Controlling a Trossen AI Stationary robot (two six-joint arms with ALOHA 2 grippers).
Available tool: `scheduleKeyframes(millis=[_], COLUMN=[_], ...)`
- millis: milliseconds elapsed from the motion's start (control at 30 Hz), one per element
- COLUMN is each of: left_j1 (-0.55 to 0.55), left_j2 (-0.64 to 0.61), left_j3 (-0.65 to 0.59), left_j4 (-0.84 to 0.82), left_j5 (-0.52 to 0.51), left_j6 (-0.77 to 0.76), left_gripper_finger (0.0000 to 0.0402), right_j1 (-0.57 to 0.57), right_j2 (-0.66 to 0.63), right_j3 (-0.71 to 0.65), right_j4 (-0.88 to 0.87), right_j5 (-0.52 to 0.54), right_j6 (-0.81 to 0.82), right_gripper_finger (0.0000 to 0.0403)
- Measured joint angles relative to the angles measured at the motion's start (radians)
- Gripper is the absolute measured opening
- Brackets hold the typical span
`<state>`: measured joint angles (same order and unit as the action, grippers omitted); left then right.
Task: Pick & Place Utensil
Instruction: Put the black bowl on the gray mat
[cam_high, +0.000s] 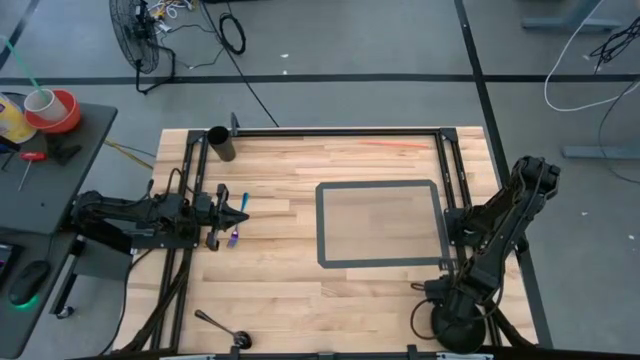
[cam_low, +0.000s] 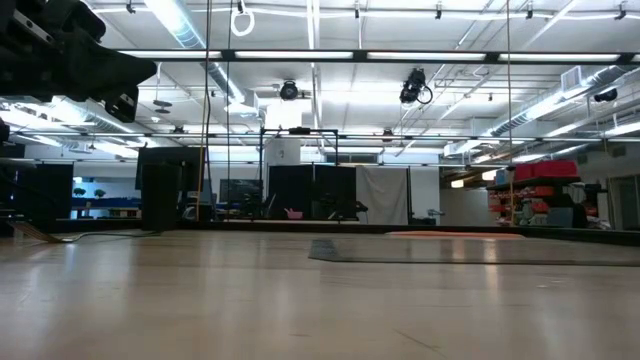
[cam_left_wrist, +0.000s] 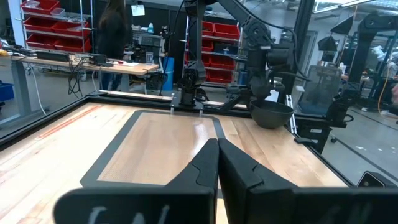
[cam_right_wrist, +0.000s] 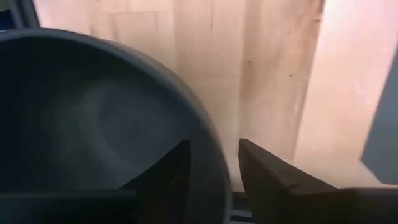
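Left gripper (cam_high: 238, 215), fingers closed, hovers over the blue utensil (cam_high: 240, 218) near the tabletop's left edge; it must open to grasp. Right gripper (cam_right_wrist: 214, 165) is closing on the bowl (cam_right_wrist: 93, 112) rim.

no text, label, brand, number or sign can be read anywhere on the table, the arms or the room behind.

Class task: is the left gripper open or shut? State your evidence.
Shut. In the left wrist view the left gripper's two dark fingers meet with no gap, holding nothing visible.

Grey floor (cam_high: 350, 60), black fan (cam_high: 135, 40), red shelving bins (cam_left_wrist: 46, 25), ceiling strip lights (cam_low: 330, 55).
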<state>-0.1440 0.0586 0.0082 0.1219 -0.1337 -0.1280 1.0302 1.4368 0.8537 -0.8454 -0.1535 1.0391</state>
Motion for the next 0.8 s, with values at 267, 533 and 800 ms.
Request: scheduleKeyframes(millis=[267, 533, 800], left_j1=[0.0, 0.0, 0.0], left_j2=[0.0, 0.0, 0.0], left_j3=[0.0, 0.0, 0.0], left_j4=[0.0, 0.0, 0.0], left_j5=[0.0, 0.0, 0.0], left_j6=[0.0, 0.0, 0.0], left_gripper_finger=[0.0014, 0.0014, 0.0014], right_j1=[0.0, -0.001, -0.023], right_j2=[0.0, 0.0, 0.0], right_j3=[0.002, 0.002, 0.002], right_j4=[-0.004, -0.012, -0.015], right_j5=[-0.015, -0.03, -0.083], right_j6=[-0.009, -0.012, -0.008], right_gripper_finger=[0.0079, 0.0033, 0.0006])
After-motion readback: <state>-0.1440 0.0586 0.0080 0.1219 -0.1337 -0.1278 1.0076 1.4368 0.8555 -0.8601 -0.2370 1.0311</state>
